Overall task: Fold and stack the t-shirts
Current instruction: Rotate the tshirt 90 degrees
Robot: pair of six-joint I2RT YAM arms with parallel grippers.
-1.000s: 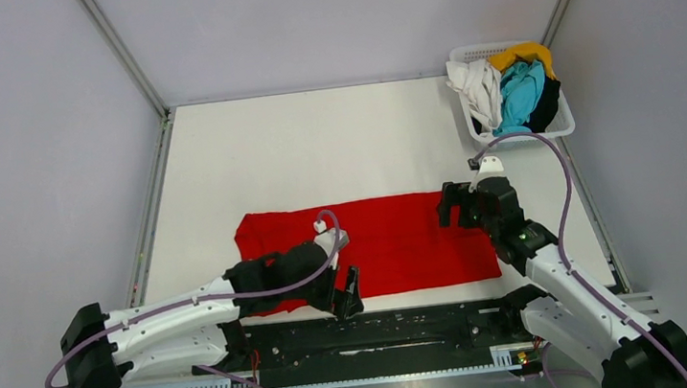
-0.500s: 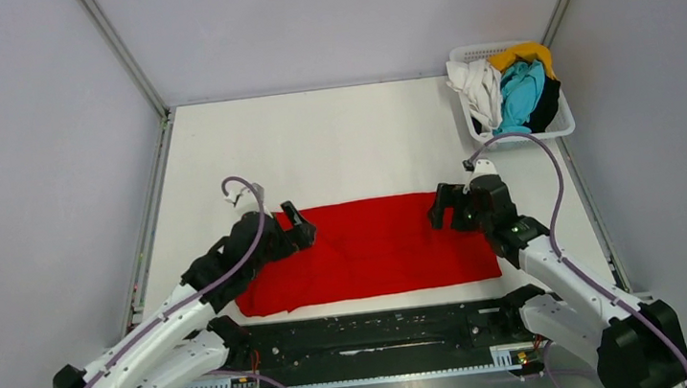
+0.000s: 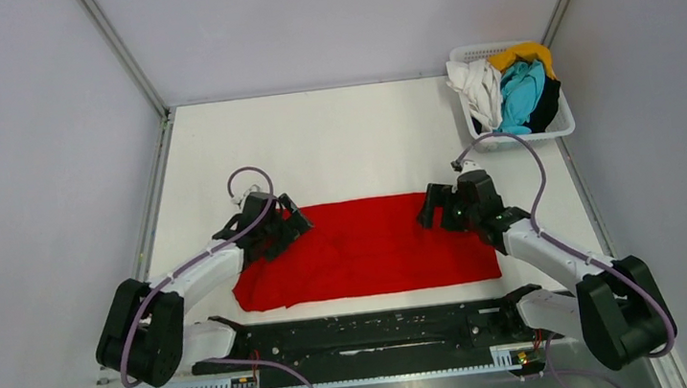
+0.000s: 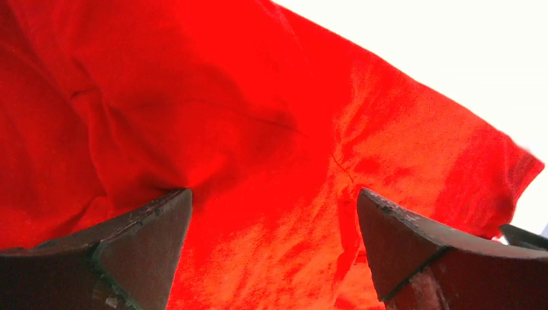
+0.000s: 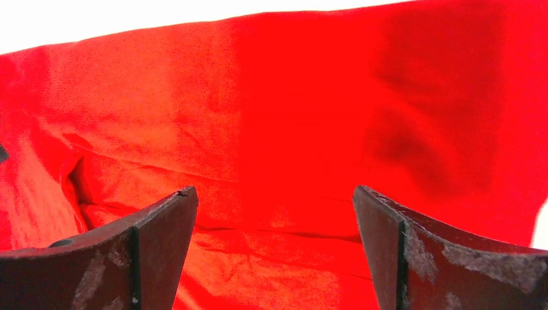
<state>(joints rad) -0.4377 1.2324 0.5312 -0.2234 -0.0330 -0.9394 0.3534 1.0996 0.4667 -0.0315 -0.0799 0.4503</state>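
The red t-shirt (image 3: pixel 374 248) lies lengthwise left to right; the left end effector (image 3: pixel 287 227) and right end effector (image 3: pixel 430 210), both spread, sit near its far corners.

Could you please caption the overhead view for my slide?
Left claw and right claw, open, at the far edge of the red t-shirt; other shirts in the basket.

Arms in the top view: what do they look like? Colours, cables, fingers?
The left arm and right arm have white links with black joints and bases. A lilac cable loops off each wrist. The left hand and right hand are black. Close up, the fingers are dark wedges, the right pair scuffed pale.
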